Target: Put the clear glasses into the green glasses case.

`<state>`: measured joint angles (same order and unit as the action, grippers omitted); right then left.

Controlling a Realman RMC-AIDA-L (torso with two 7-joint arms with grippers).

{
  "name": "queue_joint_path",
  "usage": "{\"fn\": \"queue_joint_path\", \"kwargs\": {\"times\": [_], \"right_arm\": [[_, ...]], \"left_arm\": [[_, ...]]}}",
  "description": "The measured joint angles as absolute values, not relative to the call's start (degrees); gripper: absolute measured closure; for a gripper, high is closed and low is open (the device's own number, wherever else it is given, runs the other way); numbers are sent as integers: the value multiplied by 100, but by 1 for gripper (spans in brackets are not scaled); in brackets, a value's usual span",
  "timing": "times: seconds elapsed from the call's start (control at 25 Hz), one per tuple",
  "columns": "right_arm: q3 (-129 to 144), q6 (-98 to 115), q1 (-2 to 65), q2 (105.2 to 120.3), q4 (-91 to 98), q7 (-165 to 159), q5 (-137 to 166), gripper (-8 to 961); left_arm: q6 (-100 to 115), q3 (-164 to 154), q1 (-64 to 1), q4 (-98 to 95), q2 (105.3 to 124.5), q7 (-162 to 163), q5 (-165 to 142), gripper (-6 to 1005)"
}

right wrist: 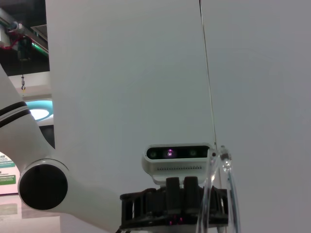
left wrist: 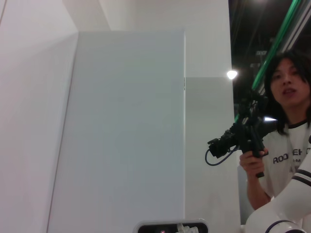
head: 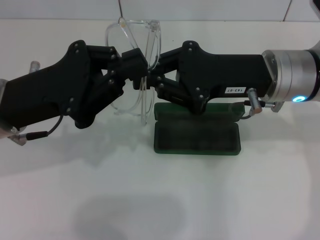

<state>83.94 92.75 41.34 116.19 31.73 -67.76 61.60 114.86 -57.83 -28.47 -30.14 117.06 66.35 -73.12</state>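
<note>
In the head view both grippers meet above the table's middle, holding the clear glasses in the air. One lens shows above the fingers and the other below them, and the clear arms hang down toward the table. My left gripper comes in from the left and is shut on the frame. From the right, my right gripper is shut on the glasses just below it. The green glasses case lies open on the table, partly under the right gripper. In the right wrist view the clear glasses show edge-on.
The white table carries only the case. A white wall panel stands behind, and a person with a video camera is beside it. The left arm's wrist camera faces the right wrist view.
</note>
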Motion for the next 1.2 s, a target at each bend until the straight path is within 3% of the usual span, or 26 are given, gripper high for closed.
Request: {"fn": "queue_joint_path", "kwargs": {"times": [0.6, 0.84, 1.0, 1.12, 1.2], "right_arm": [[8344, 9134, 4122, 11585, 3173, -6776, 6163, 853], [8098, 9081, 4032, 11532, 3178, -6793, 6206, 852], [8064, 8988, 3995, 11458, 3566, -7060, 6586, 852], [8056, 8695, 3806, 11409, 4722, -7916, 7535, 851], [8028, 8553, 3573, 11411, 5825, -8631, 8289, 851]], "left_arm": [[11471, -5791, -2832, -3020, 11622, 6651, -7311, 928], [11608, -5722, -2595, -3064, 11393, 6694, -7249, 928], [11617, -5528, -2372, -3079, 11104, 6717, -7277, 928], [11563, -4971, -2142, -3122, 10811, 6719, -7589, 928], [11560, -4756, -2072, -3222, 10767, 6765, -7732, 928]]}}
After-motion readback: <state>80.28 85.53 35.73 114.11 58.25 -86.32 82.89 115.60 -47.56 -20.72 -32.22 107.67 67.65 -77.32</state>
